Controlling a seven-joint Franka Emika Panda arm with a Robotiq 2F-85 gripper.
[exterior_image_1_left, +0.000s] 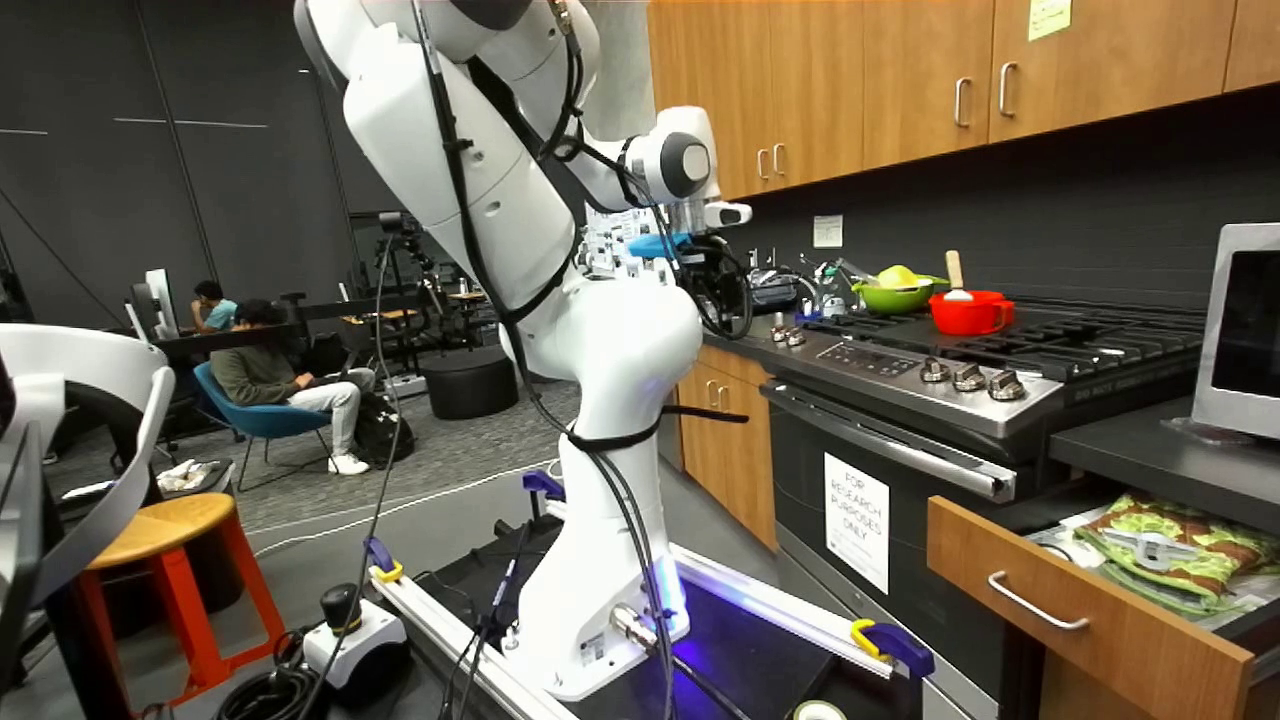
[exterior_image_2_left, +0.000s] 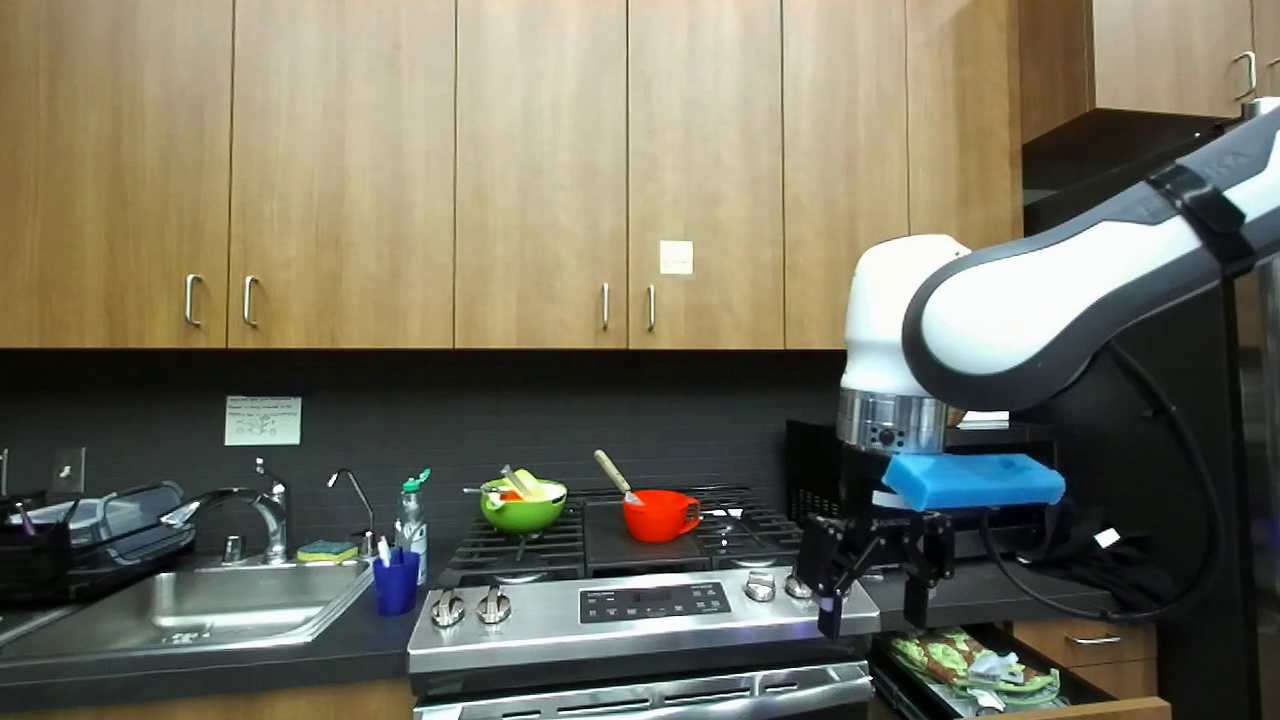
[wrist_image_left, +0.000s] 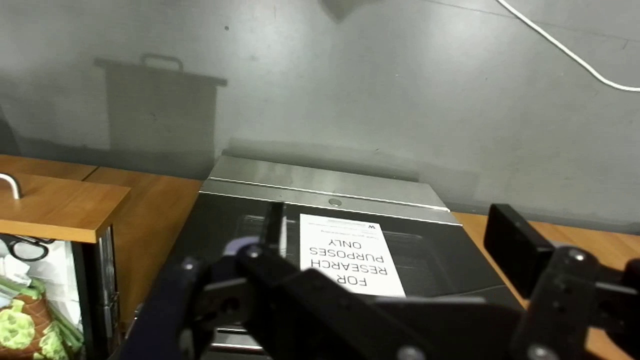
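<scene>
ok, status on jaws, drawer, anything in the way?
Jaws open, empty, in front of the stove. Drawer open, patterned fabric inside. Possible snag: it juts out.

Plain indoor light spreads evenly over the cupboards (exterior_image_2_left: 540, 200) above the stove (exterior_image_2_left: 645, 632), while the wall (exterior_image_2_left: 440, 415) behind it looks near-black. Bright glints run along the stove's steel front. On the grey floor (wrist_image_left: 350, 90) before the stove I see pale patches of glare; the drawer (wrist_image_left: 65, 204) beside it throws a distinct shadow from light overhead, with a softer one along the stove's foot. A blue-violet glow tints the robot base (exterior_image_1_left: 600, 605) in front of the stove. In the wrist view the jaws, seen against the stove, are dark and soft-edged, but the notice (wrist_image_left: 352, 257) on it is readable.
</scene>
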